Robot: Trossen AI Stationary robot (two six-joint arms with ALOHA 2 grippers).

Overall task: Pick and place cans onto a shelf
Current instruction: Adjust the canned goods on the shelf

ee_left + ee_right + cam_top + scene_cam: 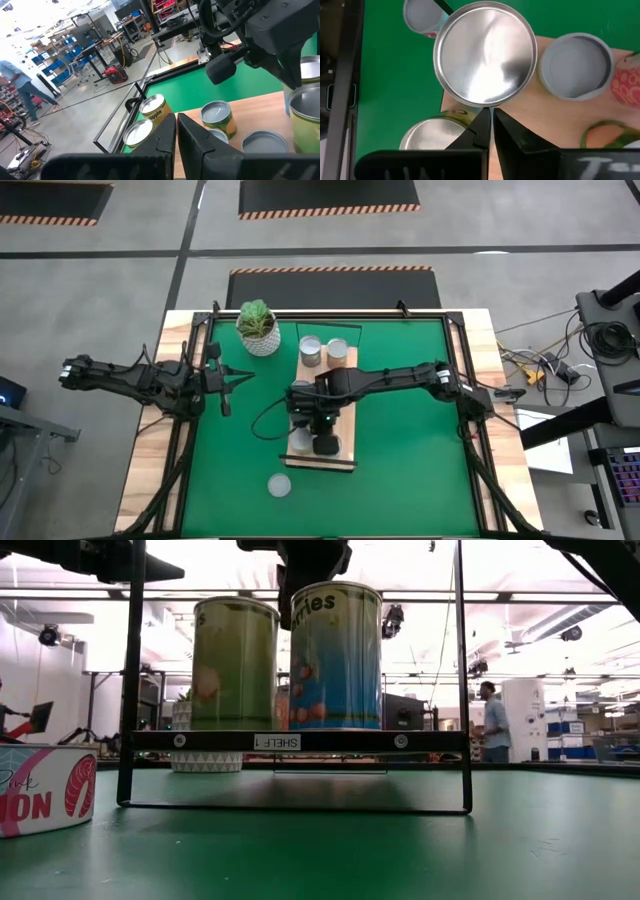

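Several cans stand on the wooden shelf, which rests on a black frame over the green mat. Two cans stand at its far end, others at its near end. A green can and a blue can stand upright on it. A pink salmon can stands on the mat beside the near end. My right gripper is shut over the near cans, its tips at the rim of a big silver can top. My left gripper waits, shut, at the table's left. My right gripper's shut fingertips point steeply down at the rim of the silver can top. I cannot tell whether they touch it. In the low view the blue can under the gripper stands with its base on the shelf.
A white pot with a green plant stands at the mat's far left corner. The shelf's black frame has upright posts. A person stands in the room behind the table. Bare green mat lies to the right of the shelf.
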